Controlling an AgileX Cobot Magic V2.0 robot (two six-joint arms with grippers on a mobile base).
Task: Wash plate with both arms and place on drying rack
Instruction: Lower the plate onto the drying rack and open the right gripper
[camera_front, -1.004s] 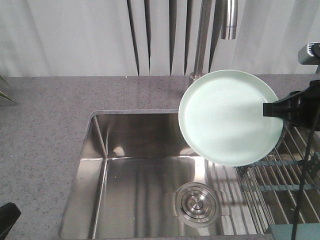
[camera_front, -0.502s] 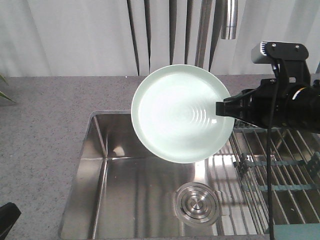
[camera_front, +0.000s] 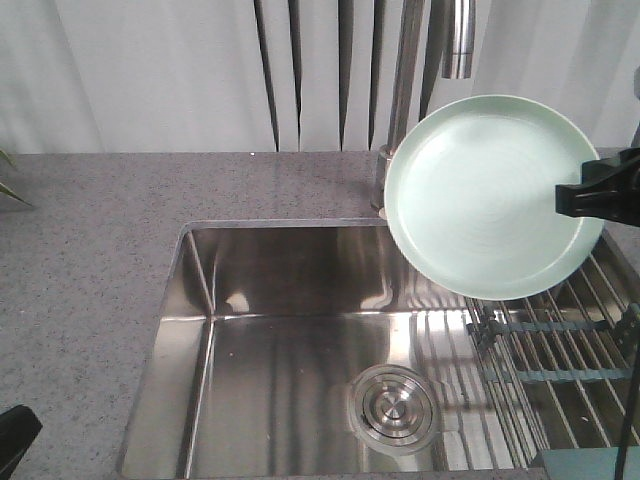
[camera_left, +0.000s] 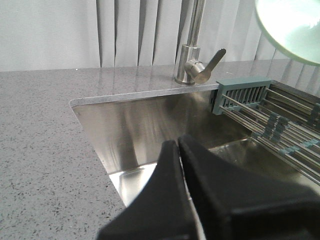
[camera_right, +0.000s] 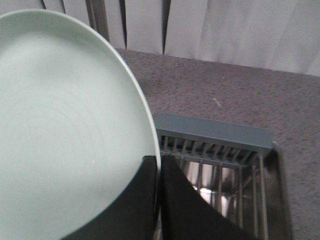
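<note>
The right tool (camera_right: 159, 160) is clamping the plate (camera_front: 485, 195) by its rim, the drying rack (camera_front: 560, 345) lying below it; the left tool (camera_left: 178, 145) is sitting pinched together.

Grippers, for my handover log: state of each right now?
Left gripper: shut, nothing held.
Right gripper: shut on the round pale mint-green plate.

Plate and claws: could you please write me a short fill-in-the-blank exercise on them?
The right claw grips the plate by its ____.
The left claw, shut, holds ____.
The drying rack lies on the ____ side of the sink.
Missing words: rim; nothing; right.
</note>
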